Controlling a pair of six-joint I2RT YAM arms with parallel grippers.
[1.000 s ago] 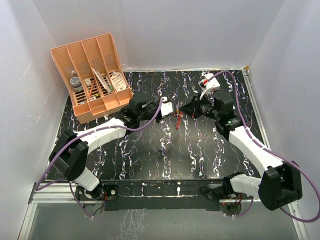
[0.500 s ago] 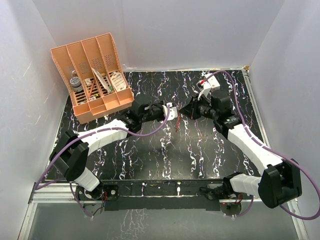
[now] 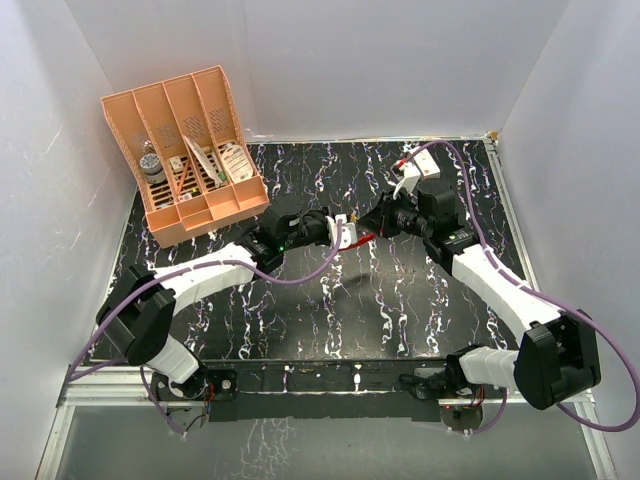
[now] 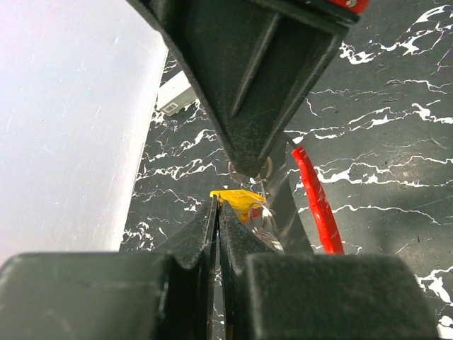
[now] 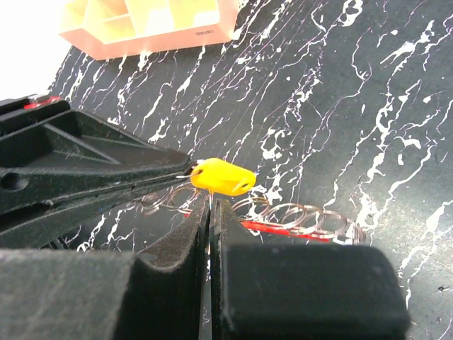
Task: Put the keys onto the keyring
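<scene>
The left gripper (image 4: 217, 205) and the right gripper (image 5: 210, 207) meet tip to tip over the middle of the black table with white marble veins (image 3: 300, 320), a little toward its far side. The peach-coloured plastic desk organizer with several compartments (image 3: 215, 205) stands well apart in the far left corner.

The two dark fingers (image 4: 191, 241) of the left gripper are pressed together, with only a hairline seam between them. The fingers (image 5: 177, 241) of the right gripper are pressed together in the same way. The small key with the yellow plastic head (image 5: 221, 177) sits exactly where the two tips come together. In the right wrist view the yellow head lies just above the right fingertips, and a thin silvery sliver runs from it down into their seam. The point of the left gripper touches the same head from the side (which of the two really pinches the key, I cannot tell).

The keyring, a thin red curved band (image 4: 315, 202), is just beside the yellow head. In the top view it shows as a short red stroke between the two grippers. In the left wrist view it runs downward to the right of the tips. A flat silvery metal key (image 4: 287, 212) lies between the red band and the yellow head, close against both. Several thin metal wire rings (image 5: 297, 214) overlap in a row along the red band. One more ring shows around the tip of the right gripper in the left wrist view.
</scene>
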